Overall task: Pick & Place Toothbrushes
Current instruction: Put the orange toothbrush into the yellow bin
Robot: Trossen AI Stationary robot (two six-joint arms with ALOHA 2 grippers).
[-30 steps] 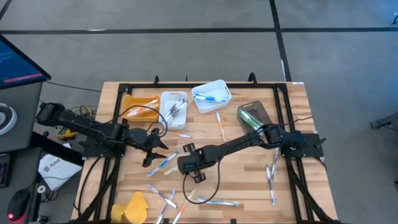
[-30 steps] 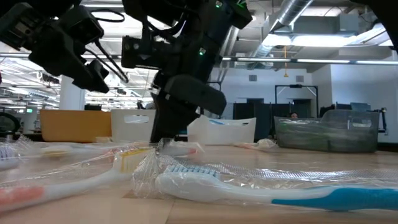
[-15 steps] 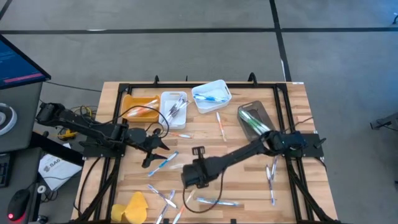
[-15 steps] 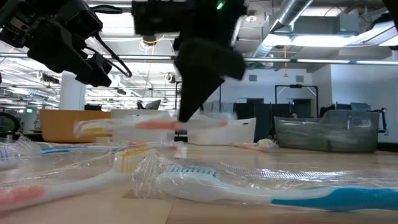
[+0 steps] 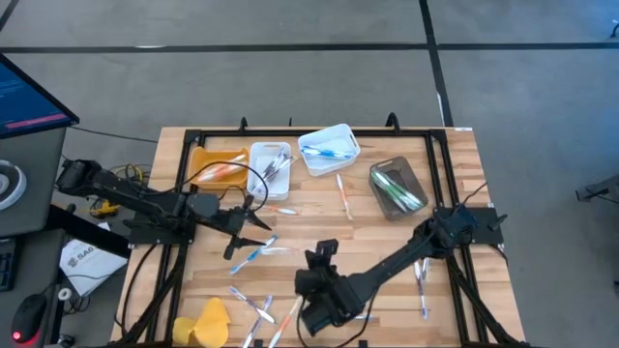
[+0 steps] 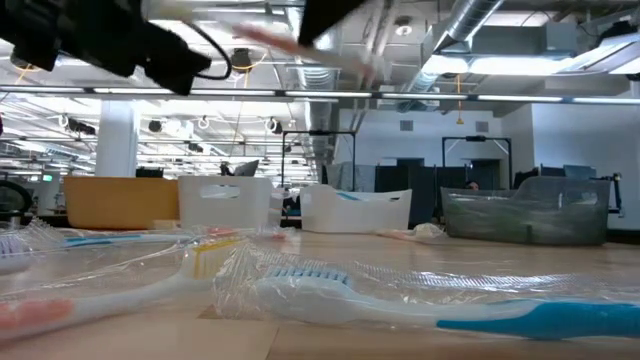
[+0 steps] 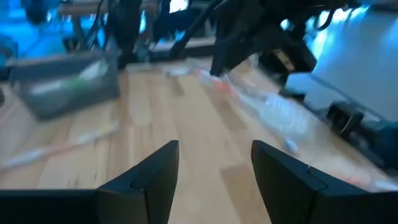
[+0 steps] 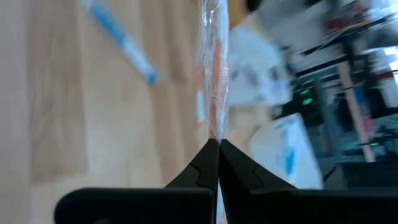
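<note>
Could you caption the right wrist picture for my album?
Right gripper, jaws shut on a wrapped orange toothbrush above the table.

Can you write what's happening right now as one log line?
right gripper: shut on wrapped orange-handled toothbrush, lifted | left gripper: open, empty, above wooden table

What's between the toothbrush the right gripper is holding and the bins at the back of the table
Nothing visible blocks it. The right gripper is shut on a wrapped toothbrush, lifted over the middle of the table. Only loose toothbrushes lie flat on the wood before the bins. The left gripper hovers open, off to the side.
</note>
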